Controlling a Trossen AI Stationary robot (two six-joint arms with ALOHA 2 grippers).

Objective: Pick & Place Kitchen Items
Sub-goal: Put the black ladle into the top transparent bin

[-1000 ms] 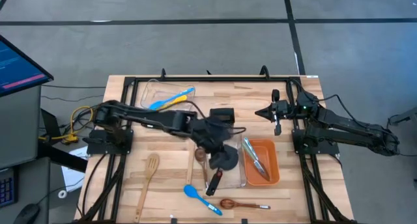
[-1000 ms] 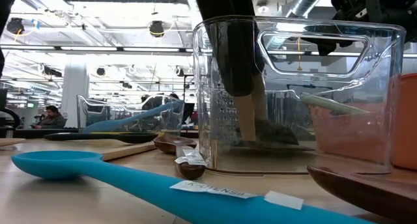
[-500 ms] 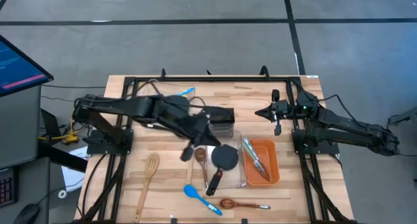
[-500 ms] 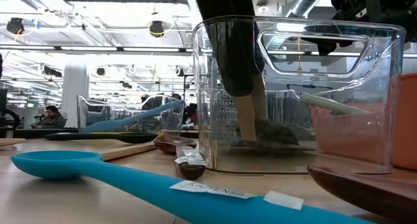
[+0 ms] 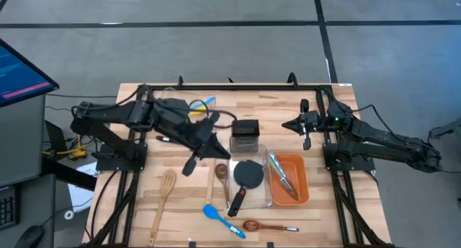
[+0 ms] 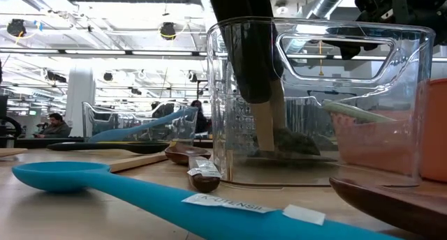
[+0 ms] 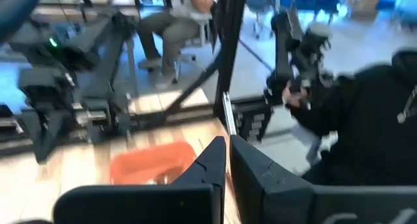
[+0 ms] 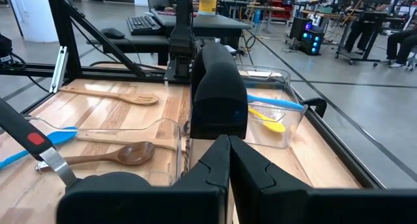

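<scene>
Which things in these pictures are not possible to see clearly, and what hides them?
- High view: the yellow spoon and blue spoon in the clear bin are partly covered by the left arm.
- Left wrist view: the orange tray is blurred and cut by the left pincer.
- Low view: the steel grater is only dimly seen through the clear container's wall.

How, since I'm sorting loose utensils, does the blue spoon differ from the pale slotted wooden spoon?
The blue spoon has a solid bowl; the slotted wooden spoon is pale wood with slots. The blue spoon is shorter and lies at a slant; the wooden spoon runs nearly front to back. Only the blue spoon shows a white label. Both lie loose on the table.
</scene>
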